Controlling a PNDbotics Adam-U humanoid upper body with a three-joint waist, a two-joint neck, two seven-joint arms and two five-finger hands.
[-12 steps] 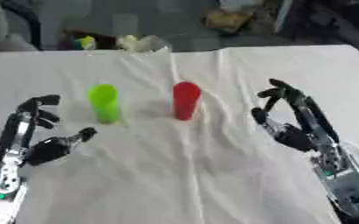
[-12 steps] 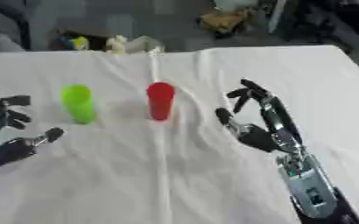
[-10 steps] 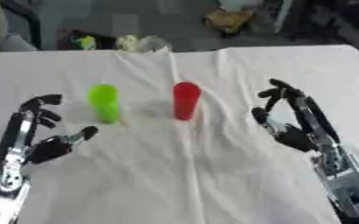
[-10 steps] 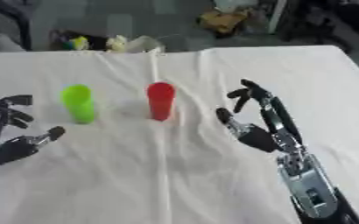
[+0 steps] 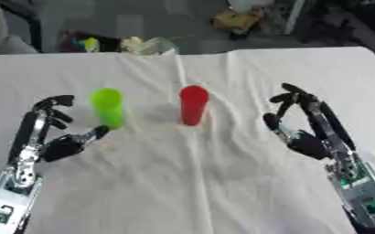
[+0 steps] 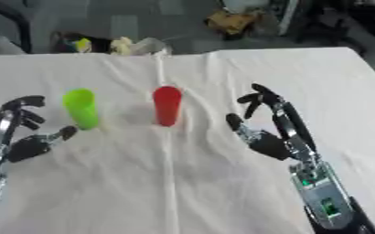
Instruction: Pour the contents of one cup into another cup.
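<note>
approach stage, nothing grasped yet; green cup at ten o'clock and red cup at twelve stand upright on the white cloth; left hand open, thumb seemingly just beside green; right hand open, well apart; next, curl round one cup.

The green cup and red cup stood apart, with a passable gap between them. The left robot hand lay just beside the green cup. Bare counter separated the right robot hand from the red cup.
</note>
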